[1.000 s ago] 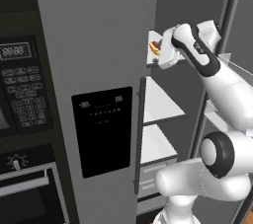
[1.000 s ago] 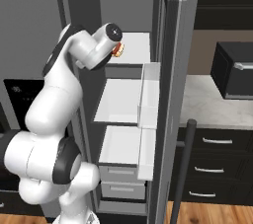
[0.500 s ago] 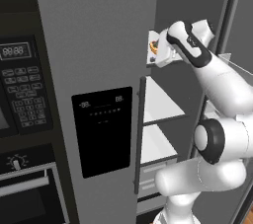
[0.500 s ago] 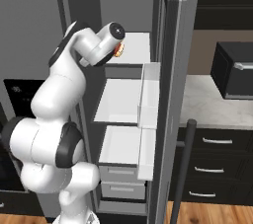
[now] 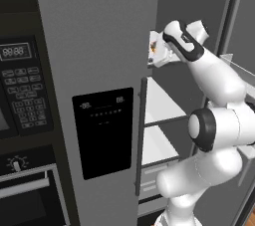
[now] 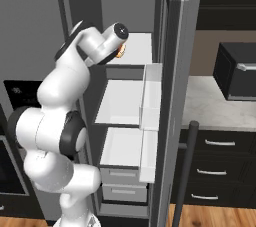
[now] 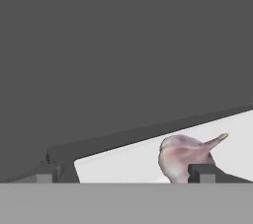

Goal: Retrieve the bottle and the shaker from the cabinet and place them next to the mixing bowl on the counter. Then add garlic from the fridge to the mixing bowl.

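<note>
the gripper (image 7: 123,176) reaches into the open fridge (image 6: 172,46) at the top shelf (image 7: 123,161), fingers (image 7: 200,172) spread apart. the garlic (image 7: 184,161) lies on that shelf at 4 to 5 o'clock, touching the right finger.

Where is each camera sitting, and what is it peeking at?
Left base view: behind the arm's left, facing the fridge and oven panel; the white arm rises at lower right.
Right base view: behind its right, facing the fridge's open shelves; the arm rises at lower left.
Hand view: on the hand, looking along the gripper at the garlic on a white shelf.
Both base views share the fridge and arm.
</note>
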